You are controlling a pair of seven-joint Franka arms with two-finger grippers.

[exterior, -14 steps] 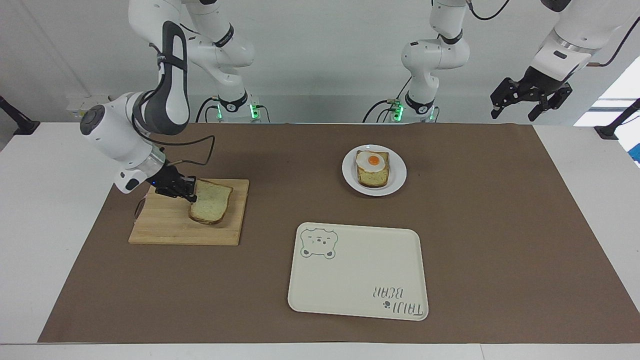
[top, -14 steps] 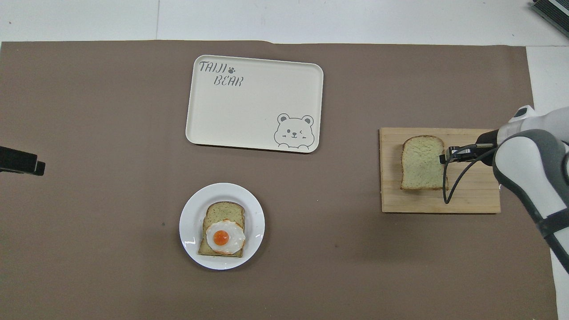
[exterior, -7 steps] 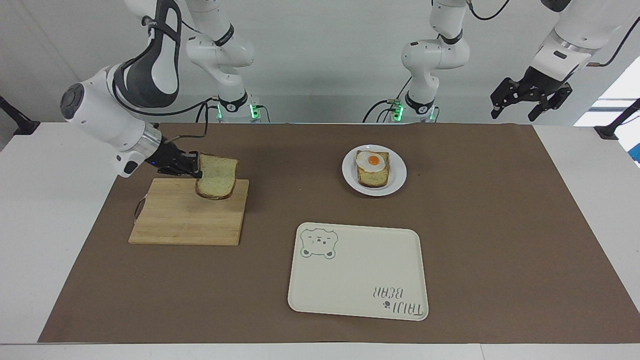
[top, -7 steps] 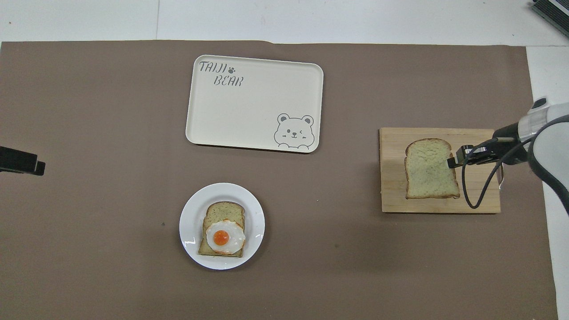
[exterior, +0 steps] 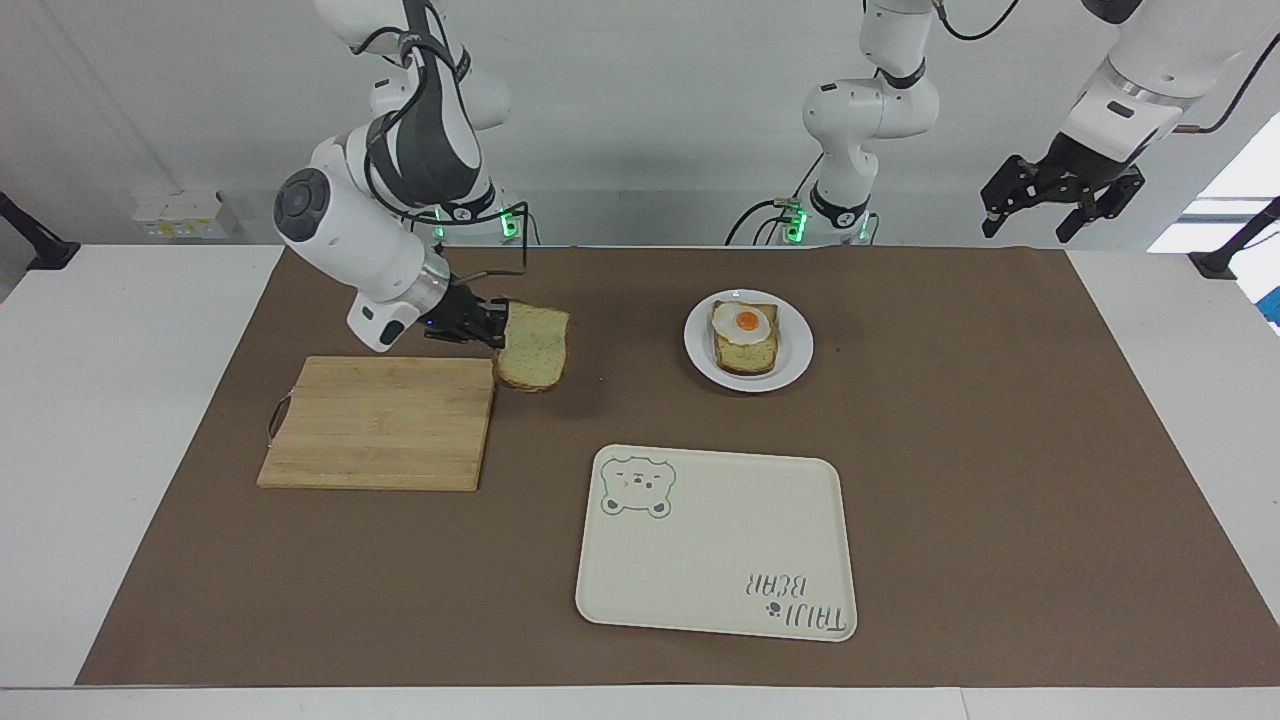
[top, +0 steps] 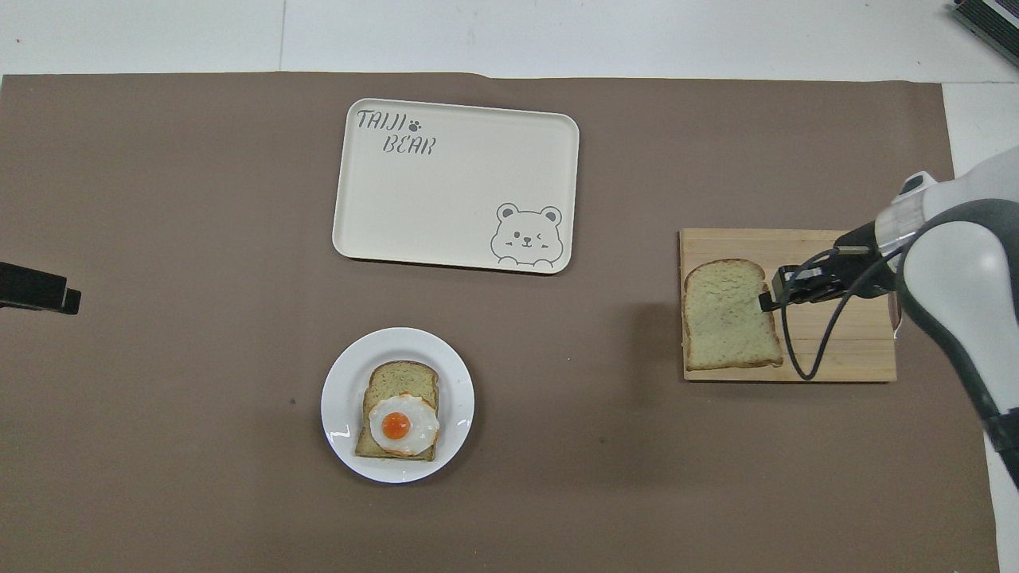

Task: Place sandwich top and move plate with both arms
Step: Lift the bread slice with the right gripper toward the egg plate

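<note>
The sandwich top (exterior: 533,347) (top: 728,314), a plain tan bread slice, hangs in the air tilted over the end of the wooden board nearest the plate. My right gripper (exterior: 492,328) (top: 769,298) is shut on the slice's crust edge. The small white plate (exterior: 797,352) (top: 337,398) sits toward the middle of the mat and carries the egg-topped bread slice (exterior: 745,338) (top: 400,418). My left gripper (exterior: 1040,215) waits open and empty, raised over the middle of the mat's left edge at the left arm's end; only its tip (top: 36,288) shows in the overhead view.
The wooden cutting board (exterior: 380,425) (top: 832,350) lies bare at the right arm's end. A cream bear tray (exterior: 715,540) (top: 454,187) lies farther from the robots than the plate. A brown mat (exterior: 1000,450) covers the table.
My right gripper lifted the bread slice off the cutting board and carried it toward the plate, to the board's end. The left arm stayed still.
</note>
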